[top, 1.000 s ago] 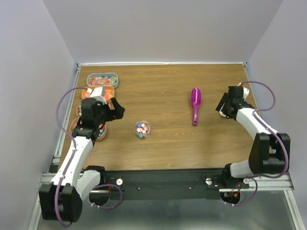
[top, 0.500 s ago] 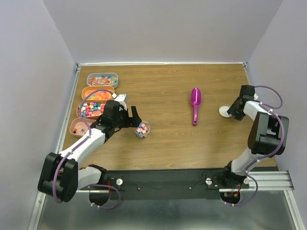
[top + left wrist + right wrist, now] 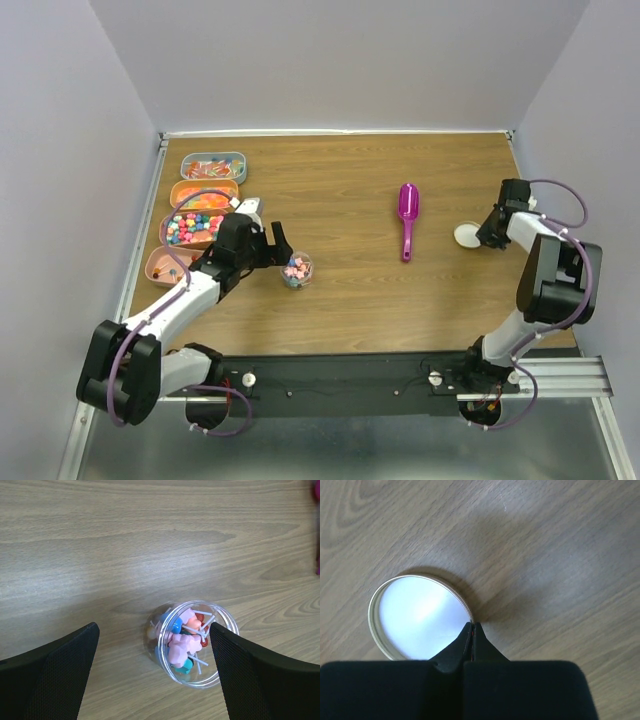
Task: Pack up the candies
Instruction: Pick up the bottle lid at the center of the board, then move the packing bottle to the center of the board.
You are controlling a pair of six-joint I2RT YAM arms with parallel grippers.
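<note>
The bench (image 3: 350,180) is brown wood grain with darker streaks. The candies (image 3: 182,645) in the clear cup (image 3: 228,625) are pink, blue, teal and red-brown, on white sticks. The scoop (image 3: 407,214) is magenta. The lid (image 3: 420,617) has a cream rim and white inside.

Mixed candies (image 3: 182,642) (pink, blue, red) lie heaped in a clear jar (image 3: 197,602); more sit sorted in four trays (image 3: 244,166).

Left gripper (image 3: 280,250) beside the jar (image 3: 298,277) of candies (image 3: 295,267) — right gripper (image 3: 483,238) at the lid (image 3: 464,235).
</note>
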